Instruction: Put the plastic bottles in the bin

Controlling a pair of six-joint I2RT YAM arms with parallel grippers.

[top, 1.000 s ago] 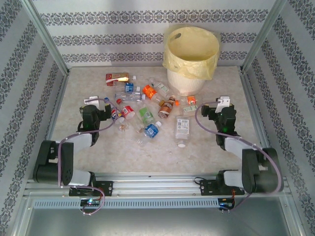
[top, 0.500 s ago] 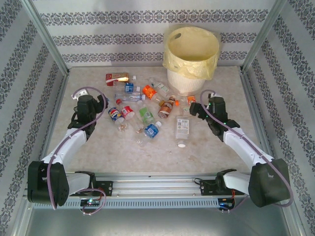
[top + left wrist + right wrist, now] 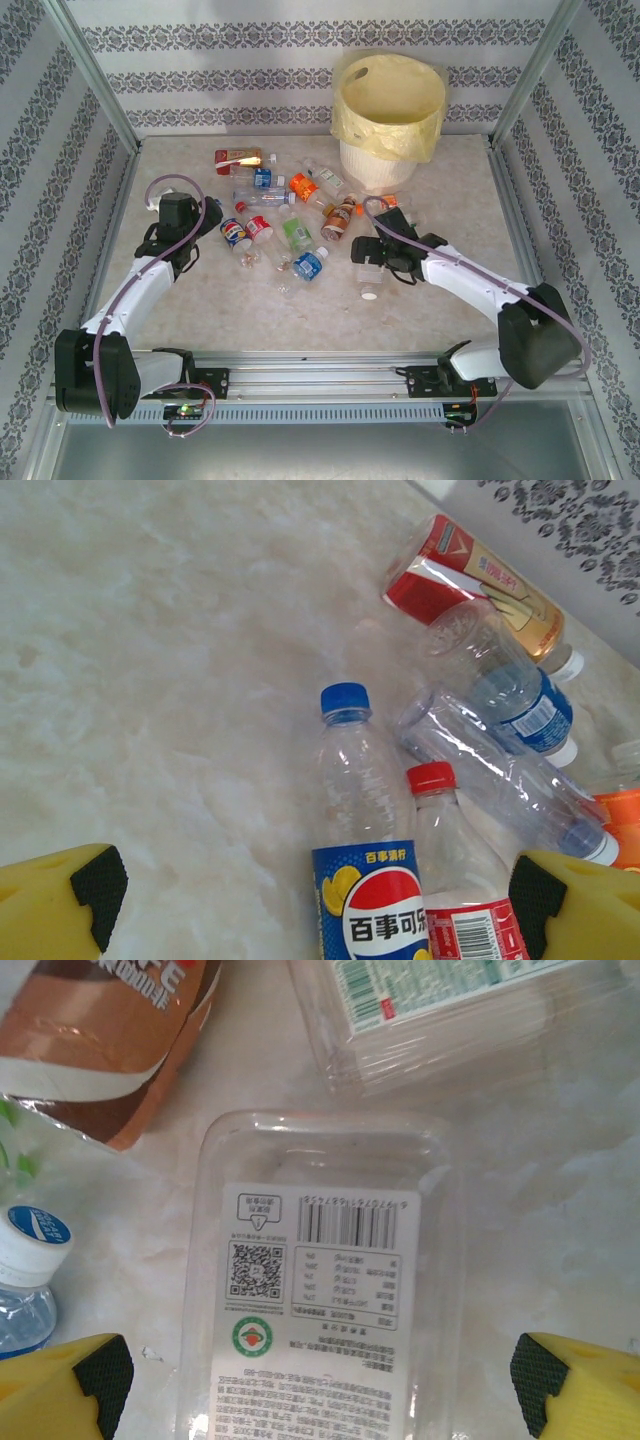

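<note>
Several plastic bottles (image 3: pixel 290 215) lie scattered mid-table in front of the bin (image 3: pixel 388 100), a cream bucket lined with a yellow bag. My left gripper (image 3: pixel 205 215) stands open just left of the pile. In its wrist view the gripper (image 3: pixel 318 905) spans a blue-capped Pepsi bottle (image 3: pixel 370 880) and a red-capped bottle (image 3: pixel 455 880) lying side by side. My right gripper (image 3: pixel 370 248) hangs open over a flat clear bottle (image 3: pixel 369 280). In the right wrist view the gripper (image 3: pixel 320 1385) straddles that bottle's white barcode label (image 3: pixel 320 1310).
A brown-labelled bottle (image 3: pixel 110 1040), a green-and-white-labelled one (image 3: pixel 430 1000) and a blue-and-white cap (image 3: pixel 30 1240) lie close around the right gripper. Patterned walls and metal posts (image 3: pixel 95 75) enclose the table. Bare tabletop lies at the right (image 3: pixel 470 200) and near front (image 3: pixel 300 320).
Both arms have shifted from their earlier poses. The right gripper swung left from beside the bin to above the white-labelled bottle. The left gripper stayed at the pile's left edge.
</note>
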